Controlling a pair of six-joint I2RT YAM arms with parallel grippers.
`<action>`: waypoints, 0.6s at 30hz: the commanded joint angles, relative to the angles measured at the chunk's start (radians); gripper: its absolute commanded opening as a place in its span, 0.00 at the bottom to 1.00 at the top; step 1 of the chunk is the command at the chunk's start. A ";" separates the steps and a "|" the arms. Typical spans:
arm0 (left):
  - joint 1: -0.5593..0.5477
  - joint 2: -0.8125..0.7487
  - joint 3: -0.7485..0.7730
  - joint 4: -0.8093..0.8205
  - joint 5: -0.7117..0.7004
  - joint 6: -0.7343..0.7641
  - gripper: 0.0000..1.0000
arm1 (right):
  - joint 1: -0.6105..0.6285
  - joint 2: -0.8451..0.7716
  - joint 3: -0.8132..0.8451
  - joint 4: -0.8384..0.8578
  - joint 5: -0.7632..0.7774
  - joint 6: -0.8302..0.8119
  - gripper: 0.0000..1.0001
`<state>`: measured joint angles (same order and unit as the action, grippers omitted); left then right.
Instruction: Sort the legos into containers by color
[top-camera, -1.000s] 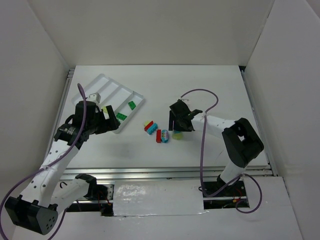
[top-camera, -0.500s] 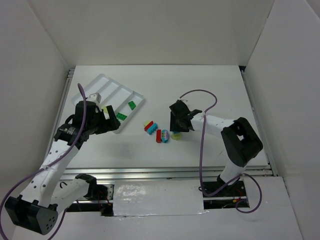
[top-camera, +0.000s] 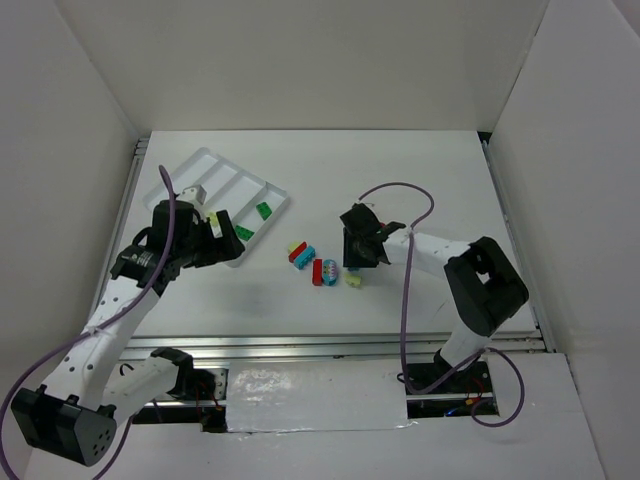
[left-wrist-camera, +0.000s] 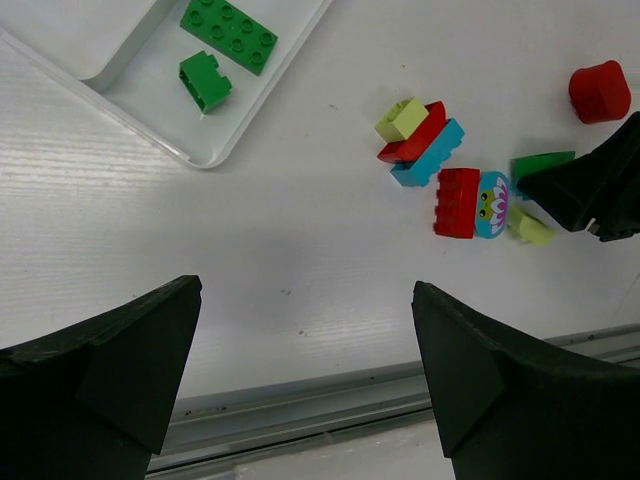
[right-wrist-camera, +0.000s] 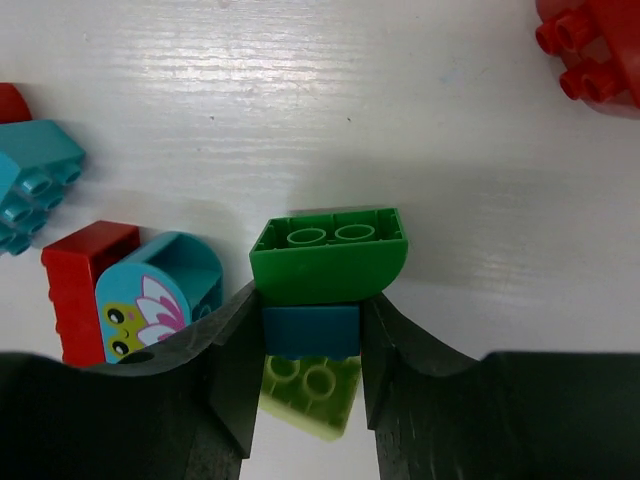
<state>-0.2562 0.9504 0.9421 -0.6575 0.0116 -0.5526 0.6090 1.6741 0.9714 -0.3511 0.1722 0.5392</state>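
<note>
My right gripper (right-wrist-camera: 310, 335) is shut on a small blue brick (right-wrist-camera: 310, 332), and a green curved brick (right-wrist-camera: 328, 255) is stuck to that brick's far side. A pale yellow brick (right-wrist-camera: 312, 392) lies on the table under the jaws. From above, the right gripper (top-camera: 358, 256) hovers right of the loose legos, with the pale yellow brick (top-camera: 354, 280) just in front. The white tray (top-camera: 200, 170) sits at the far left and holds two green bricks (top-camera: 263, 210). My left gripper (left-wrist-camera: 305, 340) is open and empty above bare table near the tray's corner.
A yellow, red and teal stack (left-wrist-camera: 420, 140) lies in the middle. A red brick (left-wrist-camera: 458, 202) and a teal flower-printed brick (left-wrist-camera: 491, 203) sit just left of the right gripper. A red round brick (right-wrist-camera: 590, 50) lies beyond it. The table's metal rail (left-wrist-camera: 300, 410) runs along the near edge.
My right gripper has closed from open onto the blue brick with the green one attached. The pale yellow brick now shows clear of the jaws. The left arm has barely moved.
</note>
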 joint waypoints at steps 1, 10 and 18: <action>-0.003 0.017 -0.005 0.062 0.079 -0.016 0.99 | 0.014 -0.109 -0.022 0.047 0.021 -0.045 0.00; -0.014 0.057 0.007 0.222 0.346 -0.151 0.99 | 0.103 -0.356 -0.057 0.107 -0.045 -0.171 0.00; -0.069 0.122 0.011 0.340 0.494 -0.242 0.99 | 0.205 -0.502 -0.112 0.188 -0.331 -0.346 0.00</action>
<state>-0.2966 1.0599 0.9421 -0.4198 0.4000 -0.7372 0.7563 1.2728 0.8852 -0.2543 -0.0036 0.3008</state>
